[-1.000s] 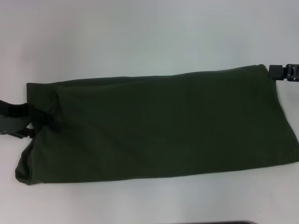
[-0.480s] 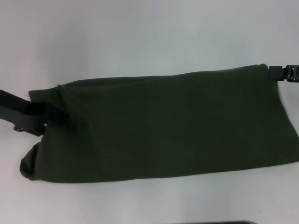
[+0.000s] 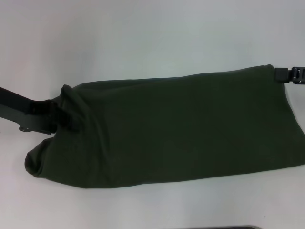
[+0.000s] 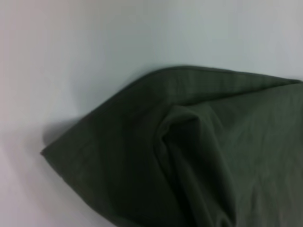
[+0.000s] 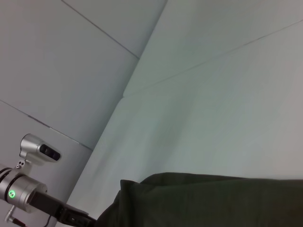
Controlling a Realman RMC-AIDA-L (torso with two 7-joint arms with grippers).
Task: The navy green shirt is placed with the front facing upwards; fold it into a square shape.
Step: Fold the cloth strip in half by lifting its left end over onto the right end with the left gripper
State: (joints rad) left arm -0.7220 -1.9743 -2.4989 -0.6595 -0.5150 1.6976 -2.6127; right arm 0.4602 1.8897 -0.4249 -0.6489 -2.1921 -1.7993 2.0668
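- Shirt [image 3: 171, 129] lies folded into a long band across the white surface [image 3: 143, 38], running left to right and tilted, right end farther from the robot.
- Left tool [image 3: 64, 114] is at the band's left end, open over the cloth, not yet pinching it; the cloth there is raised and bunched beside and under the tool.
- Near left corner [image 3: 33, 164] sags in a rounded lump on the surface.
- Left wrist view: a pointed fold of shirt [image 4: 189, 156] with a hemmed edge; bare surface [image 4: 71, 56] beyond it.
- Right tool [image 3: 288, 75] sits at the band's far right corner, touching the edge; it may be gripping it, but I cannot tell, nor how its fingers stand.
- Right end of the band reaches the frame's right edge.
- Near long edge is mostly straight; far long edge is slightly wavy.
- Open surface: wide strip beyond the shirt, narrower strip on the near side.
- Right wrist view: shirt edge [image 5: 213, 198] low, left arm [image 5: 28, 194] far off, open surface [image 5: 213, 104] above.
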